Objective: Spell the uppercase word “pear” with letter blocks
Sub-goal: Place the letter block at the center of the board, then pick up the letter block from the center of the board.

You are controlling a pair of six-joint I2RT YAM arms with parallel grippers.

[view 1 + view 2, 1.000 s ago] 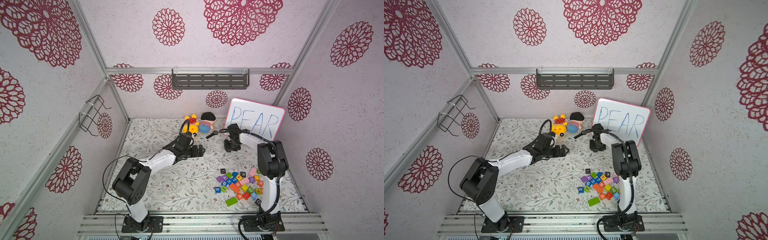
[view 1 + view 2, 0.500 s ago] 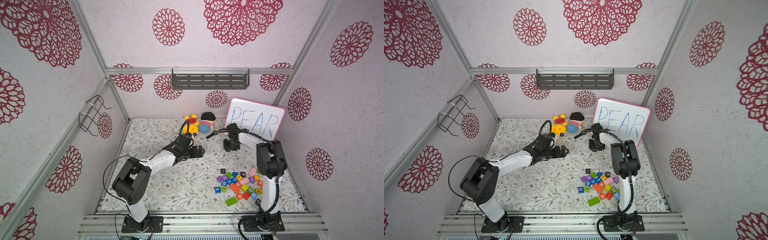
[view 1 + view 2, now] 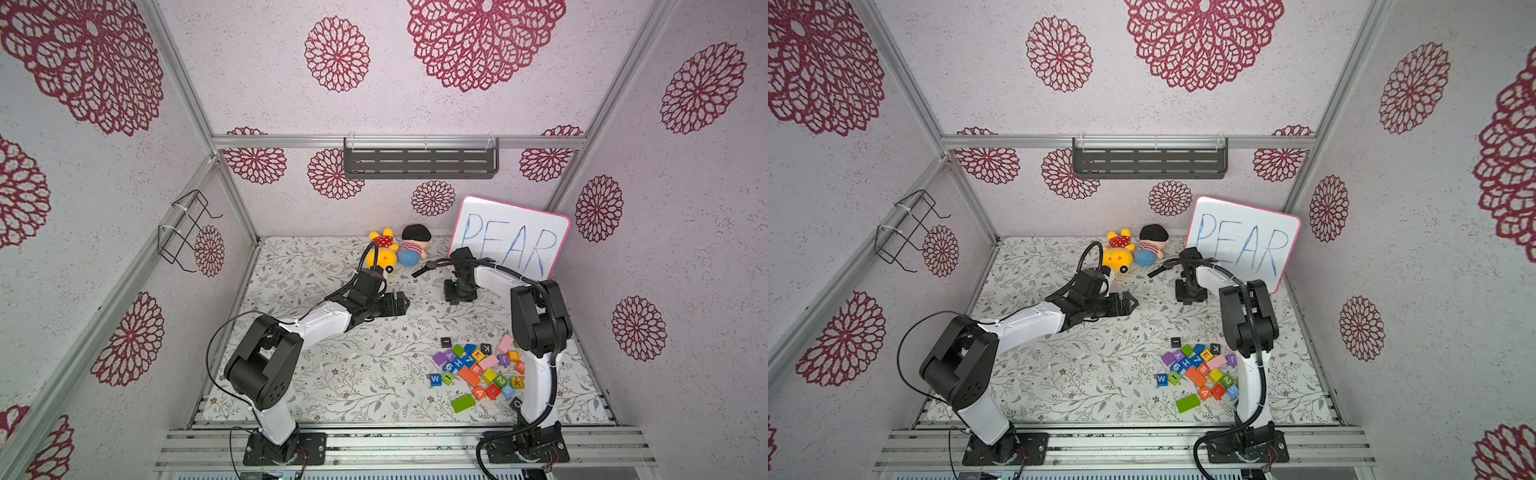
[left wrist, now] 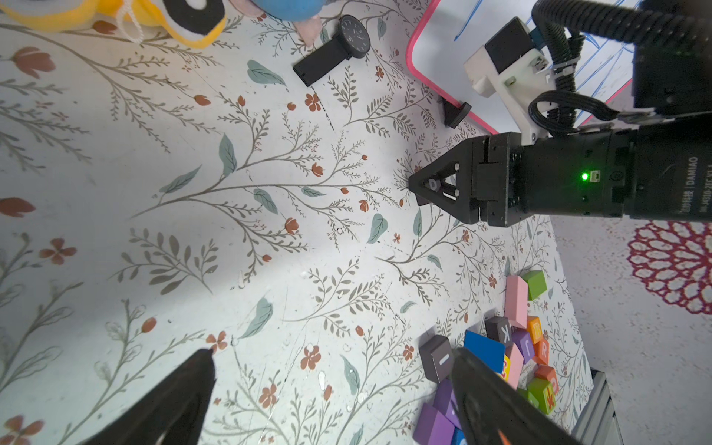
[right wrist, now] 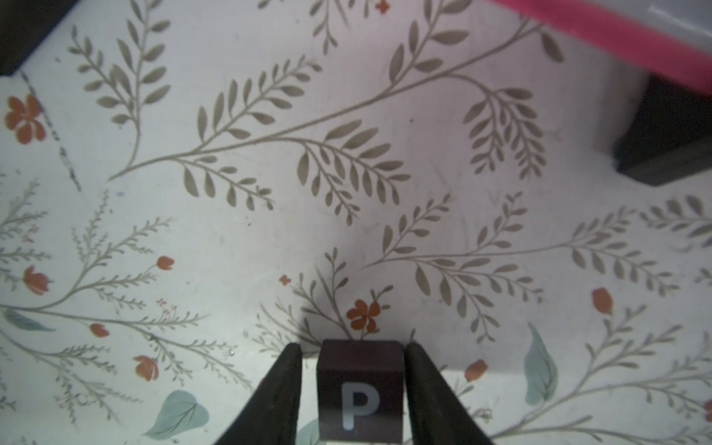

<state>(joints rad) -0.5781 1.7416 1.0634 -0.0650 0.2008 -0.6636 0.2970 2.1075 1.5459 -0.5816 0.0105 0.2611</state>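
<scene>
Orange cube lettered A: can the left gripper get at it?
Probably yes, over the other blocks that lie between the open left gripper and the orange cube lettered A, though a red cube crowds one side.

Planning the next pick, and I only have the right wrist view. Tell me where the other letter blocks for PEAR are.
Observer: They are in the pile of blocks on the mat beside the right arm's base, well apart from the right gripper.
Operator: Confirm that E, A and R are readable.
Observer: In a top view, the yellow E, the orange A and the orange-red R all show their letters.
Operator: Report the left gripper.
Observer: The left gripper has its fingers wide apart with nothing between them.
</scene>
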